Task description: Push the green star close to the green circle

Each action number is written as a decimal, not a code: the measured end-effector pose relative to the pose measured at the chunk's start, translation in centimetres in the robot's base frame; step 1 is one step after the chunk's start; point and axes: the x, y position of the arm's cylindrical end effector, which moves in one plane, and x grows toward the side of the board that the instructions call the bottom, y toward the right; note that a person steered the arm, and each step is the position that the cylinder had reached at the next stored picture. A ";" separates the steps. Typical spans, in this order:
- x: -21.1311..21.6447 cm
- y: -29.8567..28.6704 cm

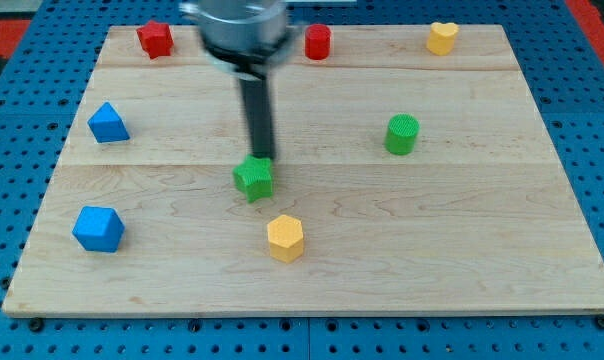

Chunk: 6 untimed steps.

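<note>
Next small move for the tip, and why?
Probably shift my tip round to the view's left side of the green star, then push toward the view's right. The tip sits at the star's top edge now, while the green circle lies to the right and slightly up.

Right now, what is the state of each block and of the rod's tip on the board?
my tip: down at the green star's top edge
green star: flat, apart from the green circle
green circle: upright, to the star's right
yellow hexagon: below the star, untouched
yellow heart: top right corner
red blocks: top edge
blue blocks: left side
</note>
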 end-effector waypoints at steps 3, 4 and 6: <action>0.9 -10.9; 4.5 -0.3; 2.5 0.2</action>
